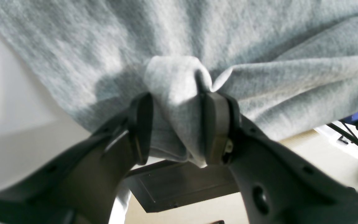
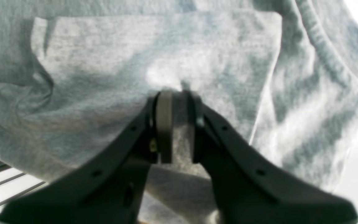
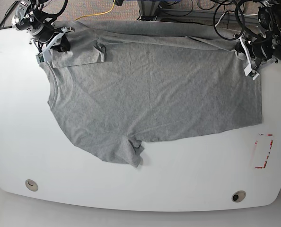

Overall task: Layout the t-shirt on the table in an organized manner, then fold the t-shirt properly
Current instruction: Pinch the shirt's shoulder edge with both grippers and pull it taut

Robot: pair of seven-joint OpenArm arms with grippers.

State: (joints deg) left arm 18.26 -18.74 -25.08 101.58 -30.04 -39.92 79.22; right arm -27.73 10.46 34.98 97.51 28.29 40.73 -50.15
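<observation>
Your white counter [image 3: 145,189] carries the grey t-shirt [image 3: 150,90] spread nearly flat across its far half, plain side up, collar toward the base view's left, hem toward the right, far edge draped over the counter's back rim. At the far hem corner your left gripper [image 1: 176,124] has its jaws parted around a bunched fold that sits loosely between them. By the far sleeve your right gripper [image 2: 179,124] has its jaws clenched on a pinch of the cloth.

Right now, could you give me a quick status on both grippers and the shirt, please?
Left gripper parted, t-shirt fabric bunched between pads. Right gripper pinching shirt. T-shirt spread on table, far edge folded over. Nothing in the way.
</observation>
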